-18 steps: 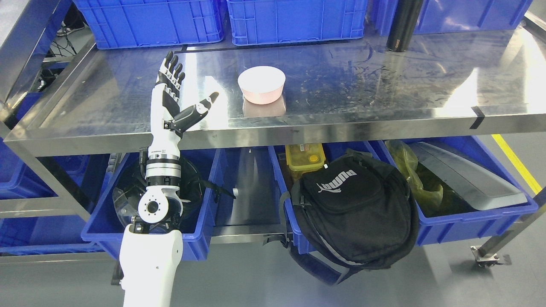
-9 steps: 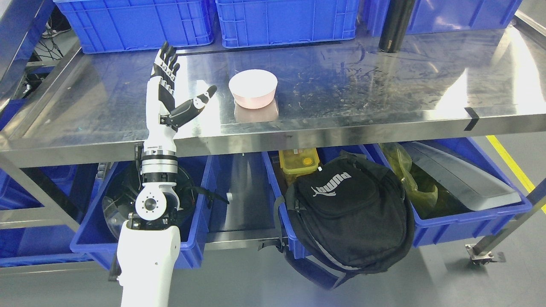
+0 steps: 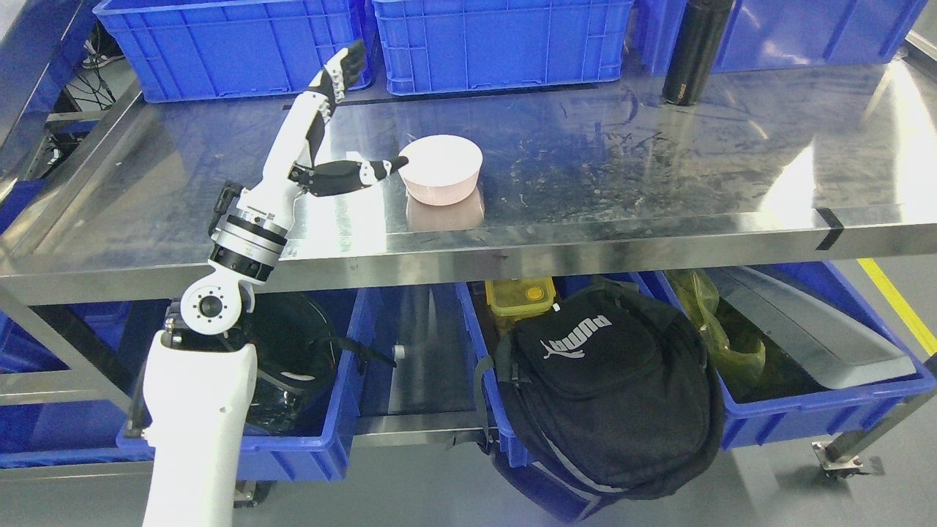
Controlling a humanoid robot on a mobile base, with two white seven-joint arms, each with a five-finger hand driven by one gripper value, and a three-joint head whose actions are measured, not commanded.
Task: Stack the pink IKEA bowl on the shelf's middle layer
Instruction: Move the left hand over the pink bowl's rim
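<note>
The pink bowl (image 3: 442, 168) sits on the steel shelf (image 3: 659, 183), near its front edge. The left hand (image 3: 322, 139) is at its 9 o'clock, fingers spread, holding nothing, thumb tip at the rim. A push may slide it on the smooth metal.

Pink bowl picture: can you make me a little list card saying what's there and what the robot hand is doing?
bowl: pink bowl, upright on the steel shelf
hand: left hand, fingers spread, holding nothing
thumb: tip at the bowl's left rim; contact cannot be told
right hand: not in view
behind: blue crates and a black bottle
below: black backpack, yellow box, blue bins
</note>
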